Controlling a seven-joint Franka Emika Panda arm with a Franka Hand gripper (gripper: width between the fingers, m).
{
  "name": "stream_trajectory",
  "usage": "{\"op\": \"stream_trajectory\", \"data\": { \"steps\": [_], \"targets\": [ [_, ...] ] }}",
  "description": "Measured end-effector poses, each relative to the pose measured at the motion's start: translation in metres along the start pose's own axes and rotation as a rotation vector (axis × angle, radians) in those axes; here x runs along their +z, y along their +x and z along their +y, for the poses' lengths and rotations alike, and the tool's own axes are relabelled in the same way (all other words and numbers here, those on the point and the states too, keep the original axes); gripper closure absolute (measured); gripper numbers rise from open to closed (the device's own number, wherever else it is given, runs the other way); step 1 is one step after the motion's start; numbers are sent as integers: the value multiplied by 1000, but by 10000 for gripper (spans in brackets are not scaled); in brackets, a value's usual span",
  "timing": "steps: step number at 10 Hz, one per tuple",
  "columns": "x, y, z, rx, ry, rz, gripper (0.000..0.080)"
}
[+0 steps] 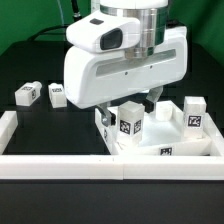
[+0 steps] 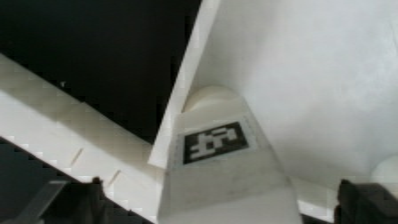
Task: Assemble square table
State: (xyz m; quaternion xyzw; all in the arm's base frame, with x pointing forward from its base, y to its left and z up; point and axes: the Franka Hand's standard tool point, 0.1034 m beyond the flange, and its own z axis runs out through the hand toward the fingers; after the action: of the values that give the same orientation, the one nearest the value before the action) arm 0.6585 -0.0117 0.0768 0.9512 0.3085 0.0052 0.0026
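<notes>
The arm's white housing (image 1: 115,55) hides part of the square table top (image 1: 200,146).

Four tagged white legs (image 1: 26,94) (image 1: 57,94) (image 1: 130,124) (image 1: 195,113) in the exterior view. One square table top (image 1: 185,141), one robot arm (image 1: 120,50). Three white border rails (image 1: 60,166) (image 1: 8,125) show; can't tell if there are more.

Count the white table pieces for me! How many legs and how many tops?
Short white tagged plastic legs: 4
Large white square tray-like plastic top: 1
Total: 5
</notes>
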Motion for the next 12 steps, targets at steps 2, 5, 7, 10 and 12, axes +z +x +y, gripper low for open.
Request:
{"op": "stream_trajectory", "data": {
  "steps": [2, 5, 7, 10, 12],
  "targets": [
    [0, -1, 1, -26, -1, -1, 275],
    [0, -1, 1, -21, 0, -1, 509],
    [0, -1, 1, -1, 0, -1, 509],
    [1, 0, 0, 316, 6, 7, 509],
    [2, 2, -2, 505, 11, 9, 509]
  ]
}}
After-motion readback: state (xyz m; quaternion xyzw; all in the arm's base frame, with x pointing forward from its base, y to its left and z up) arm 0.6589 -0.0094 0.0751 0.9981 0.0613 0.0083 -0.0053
